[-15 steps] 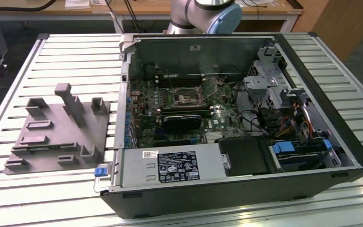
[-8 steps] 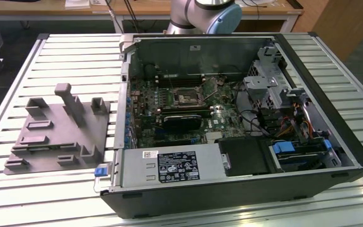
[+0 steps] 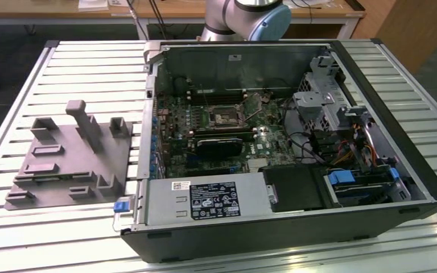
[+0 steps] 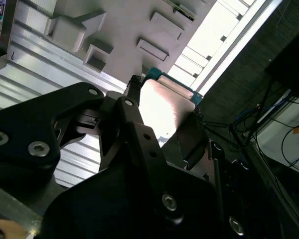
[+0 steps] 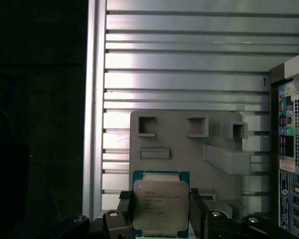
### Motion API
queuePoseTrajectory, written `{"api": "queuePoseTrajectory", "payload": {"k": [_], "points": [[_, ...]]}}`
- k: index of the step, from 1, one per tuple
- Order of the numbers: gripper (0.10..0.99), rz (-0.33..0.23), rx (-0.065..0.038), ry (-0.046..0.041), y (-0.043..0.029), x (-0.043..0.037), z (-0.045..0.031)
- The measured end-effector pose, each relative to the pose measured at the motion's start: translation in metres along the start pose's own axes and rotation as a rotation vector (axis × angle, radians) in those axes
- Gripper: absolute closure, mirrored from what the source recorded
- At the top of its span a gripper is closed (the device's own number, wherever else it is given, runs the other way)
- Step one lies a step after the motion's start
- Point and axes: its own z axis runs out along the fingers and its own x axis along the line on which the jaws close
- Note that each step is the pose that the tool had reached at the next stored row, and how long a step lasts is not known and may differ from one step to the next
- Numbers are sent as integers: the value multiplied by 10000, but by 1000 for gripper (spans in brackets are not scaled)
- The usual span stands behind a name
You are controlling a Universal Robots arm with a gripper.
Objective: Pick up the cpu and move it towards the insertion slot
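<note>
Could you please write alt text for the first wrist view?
The end effector grips a square silvery chip by two opposite edges, above a grey plastic holder on a slatted metal table; a computer case stands beside the holder.

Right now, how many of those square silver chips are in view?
1. The cpu is clamped in the gripper in the first wrist view, with the grey fixture behind it. The insertion slot in the exterior view looks empty; others could be hidden inside the case.
</note>
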Motion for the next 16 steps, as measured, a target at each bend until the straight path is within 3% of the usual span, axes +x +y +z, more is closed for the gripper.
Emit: {"api": "queuePoseTrajectory", "payload": {"k": [16], "points": [[545, 55, 1, -2, 28, 0, -285]]}}
